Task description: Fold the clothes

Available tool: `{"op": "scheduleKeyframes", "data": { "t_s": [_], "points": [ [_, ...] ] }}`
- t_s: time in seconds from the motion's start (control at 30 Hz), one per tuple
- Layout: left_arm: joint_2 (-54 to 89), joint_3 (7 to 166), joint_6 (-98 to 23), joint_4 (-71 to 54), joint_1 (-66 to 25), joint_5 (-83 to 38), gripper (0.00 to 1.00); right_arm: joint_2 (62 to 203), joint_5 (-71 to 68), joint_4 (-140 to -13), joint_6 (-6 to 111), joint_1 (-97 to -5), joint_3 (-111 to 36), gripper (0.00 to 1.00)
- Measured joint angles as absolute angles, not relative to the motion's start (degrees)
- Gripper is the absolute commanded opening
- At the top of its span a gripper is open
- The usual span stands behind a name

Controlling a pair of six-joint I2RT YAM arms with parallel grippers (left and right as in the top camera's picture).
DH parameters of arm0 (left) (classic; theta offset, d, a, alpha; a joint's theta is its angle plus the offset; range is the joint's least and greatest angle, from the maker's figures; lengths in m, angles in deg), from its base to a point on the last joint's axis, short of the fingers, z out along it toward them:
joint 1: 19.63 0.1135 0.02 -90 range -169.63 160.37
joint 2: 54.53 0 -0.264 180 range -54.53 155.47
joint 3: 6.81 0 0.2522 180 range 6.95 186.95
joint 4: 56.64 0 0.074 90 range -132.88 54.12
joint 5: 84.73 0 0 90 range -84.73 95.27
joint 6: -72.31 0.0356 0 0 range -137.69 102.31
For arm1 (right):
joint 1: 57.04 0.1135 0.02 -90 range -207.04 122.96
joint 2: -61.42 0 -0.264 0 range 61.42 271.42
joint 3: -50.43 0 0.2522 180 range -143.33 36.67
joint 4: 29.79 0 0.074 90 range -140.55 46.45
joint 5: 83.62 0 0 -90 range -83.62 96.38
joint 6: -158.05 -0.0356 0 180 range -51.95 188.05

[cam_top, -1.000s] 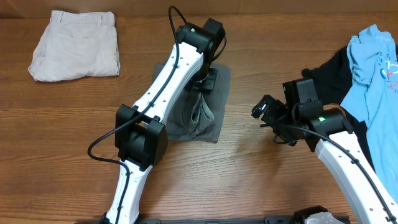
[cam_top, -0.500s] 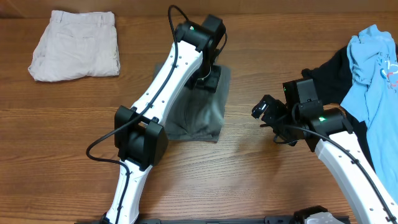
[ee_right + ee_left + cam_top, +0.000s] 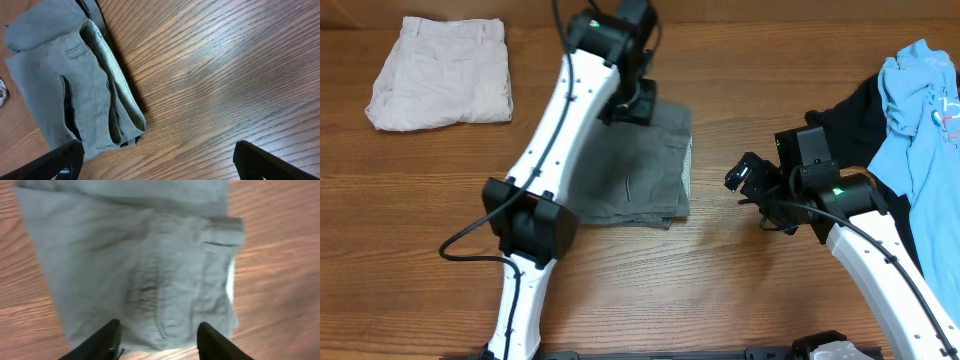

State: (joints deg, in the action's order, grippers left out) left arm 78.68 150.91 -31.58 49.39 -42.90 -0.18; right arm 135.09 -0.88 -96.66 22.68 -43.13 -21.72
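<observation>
Surface: a brown wood-grain table [image 3: 720, 290], with a soft glare on the boards ahead of the right gripper [image 3: 160, 165]. The table fills every view.

Right gripper: fingers spread wide with nothing between them, poised over bare wood. In the overhead view it [image 3: 745, 182] stands apart from all cloth.

Grey shorts [image 3: 65, 95]: these lie ahead and to the left of the right gripper, flat on the table and folded into a compact block. The edge facing this gripper shows stacked layers and a pale ribbed lining. A pocket slit [image 3: 64, 90] runs along the top face. The cloth is mid-grey with light creasing.

Left gripper [image 3: 160, 342]: fingers spread and empty, directly over the grey shorts [image 3: 150, 265]. The tips do not touch the cloth. From overhead this gripper [image 3: 630, 100] sits at the far edge of the shorts [image 3: 640, 165].

Beyond the right gripper, on its right, a black tee [image 3: 850, 125] lies crumpled with a blue tee [image 3: 925, 110] heaped partly over it.

Far to the left of the left gripper, cream shorts [image 3: 442, 72] lie folded, well apart from the rest.
</observation>
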Motion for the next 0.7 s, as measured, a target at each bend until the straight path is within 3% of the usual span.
{"op": "scheduleKeyframes", "data": {
  "t_s": [0.3,0.4,0.47,0.7],
  "points": [
    [78.68,142.49,-30.69,48.62,-36.48,-0.16,0.75,135.09,-0.91,-96.66,22.68,-43.10,-21.72,1.00],
    [78.68,139.57,-29.51,47.55,-34.07,-0.60,0.93,135.09,-0.86,-96.63,22.68,-43.10,-21.72,1.00],
    [78.68,138.17,-27.71,47.05,-31.69,-1.93,0.99,135.09,-0.88,-96.66,22.68,-43.10,-21.72,1.00],
    [78.68,133.93,-19.01,46.11,-21.20,-13.65,1.00,135.09,-0.86,-96.63,22.73,-43.10,-21.72,1.00]
  ]
}}
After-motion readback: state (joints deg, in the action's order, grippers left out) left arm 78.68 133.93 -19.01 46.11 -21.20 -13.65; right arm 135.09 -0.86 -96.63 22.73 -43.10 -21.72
